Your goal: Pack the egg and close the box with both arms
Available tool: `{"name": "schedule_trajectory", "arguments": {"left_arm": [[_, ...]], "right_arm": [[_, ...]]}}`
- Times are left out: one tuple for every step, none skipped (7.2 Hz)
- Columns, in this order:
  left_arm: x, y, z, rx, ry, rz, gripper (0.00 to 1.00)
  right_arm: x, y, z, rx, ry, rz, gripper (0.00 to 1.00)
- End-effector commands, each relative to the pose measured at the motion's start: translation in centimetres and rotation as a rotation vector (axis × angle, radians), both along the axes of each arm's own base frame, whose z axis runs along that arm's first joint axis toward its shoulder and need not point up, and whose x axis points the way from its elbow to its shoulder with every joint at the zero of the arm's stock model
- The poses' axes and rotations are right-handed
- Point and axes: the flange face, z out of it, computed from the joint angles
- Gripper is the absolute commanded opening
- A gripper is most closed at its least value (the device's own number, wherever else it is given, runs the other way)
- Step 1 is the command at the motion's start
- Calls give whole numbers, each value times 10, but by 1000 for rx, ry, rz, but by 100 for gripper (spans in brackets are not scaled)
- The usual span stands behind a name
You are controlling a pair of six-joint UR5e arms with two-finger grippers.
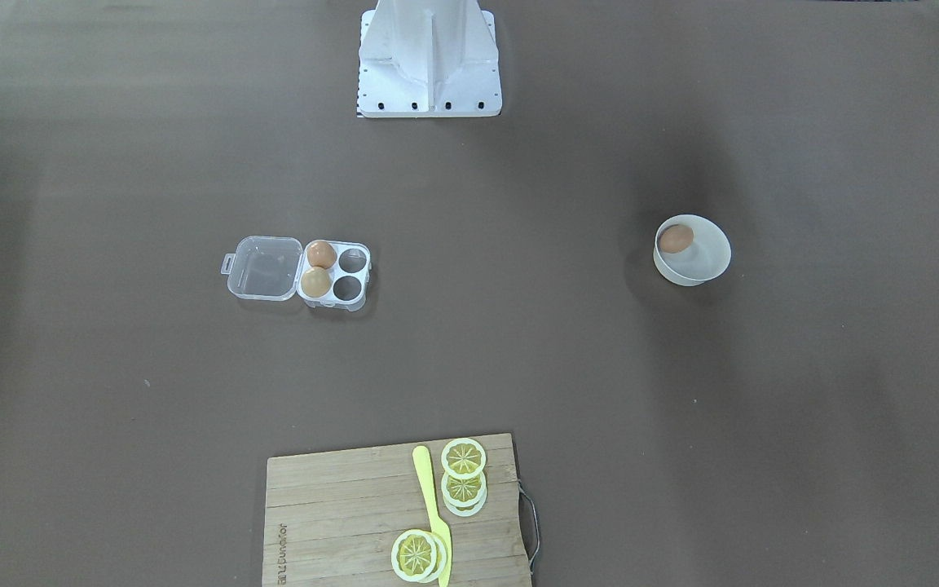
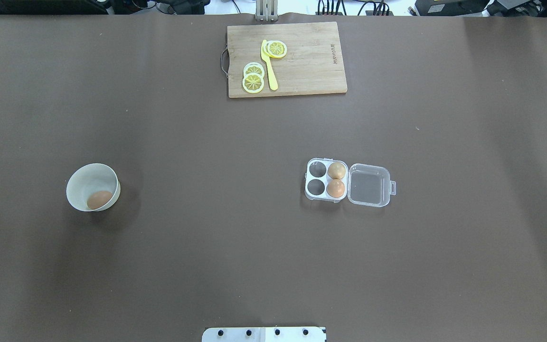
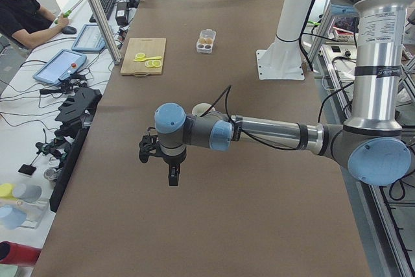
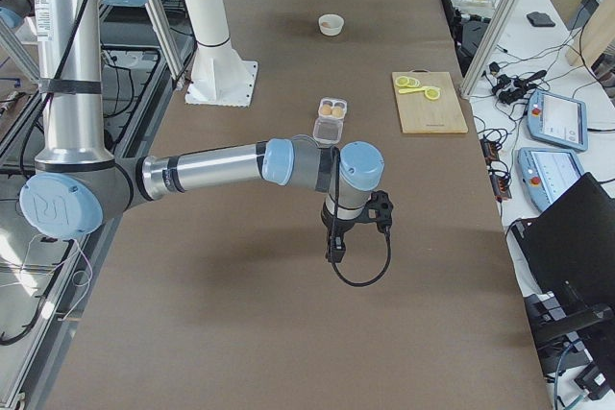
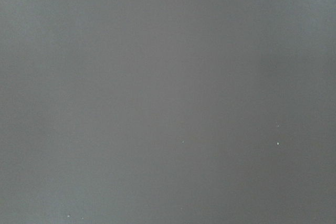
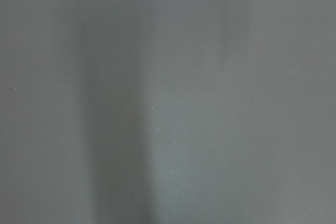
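Observation:
The egg, orange-brown, lies in a round white bowl on my left side. The box stands on my right side. Its clear lid lies flat open. It holds a brown egg and a paler tan egg, and two cells are empty. My left gripper and right gripper show only in the side views, hanging above bare table, far from the box and bowl. I cannot tell if they are open. Both wrist views show only table.
A wooden cutting board with lemon slices and a yellow knife lies at the far edge. The white robot base stands at the near edge. Operators' desks with tablets line the far side.

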Motion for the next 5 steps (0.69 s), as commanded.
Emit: {"name": "schedule_trajectory", "arguments": {"left_arm": [[-1, 6, -8, 21, 3, -6, 98], [-1, 8, -6, 19, 3, -6, 98], [-1, 8, -5, 19, 3, -6, 98], [-1, 7, -5, 22, 2, -7, 98], [-1, 7, -5, 20, 2, -8, 98]], "right_arm": [[1, 0, -1, 1, 0, 2, 100], [1, 0, -1, 1, 0, 2, 100], [0, 0, -1, 1, 0, 0, 100], [0, -1, -1, 3, 0, 0, 100], [1, -1, -2, 4, -1, 2, 100]]}}
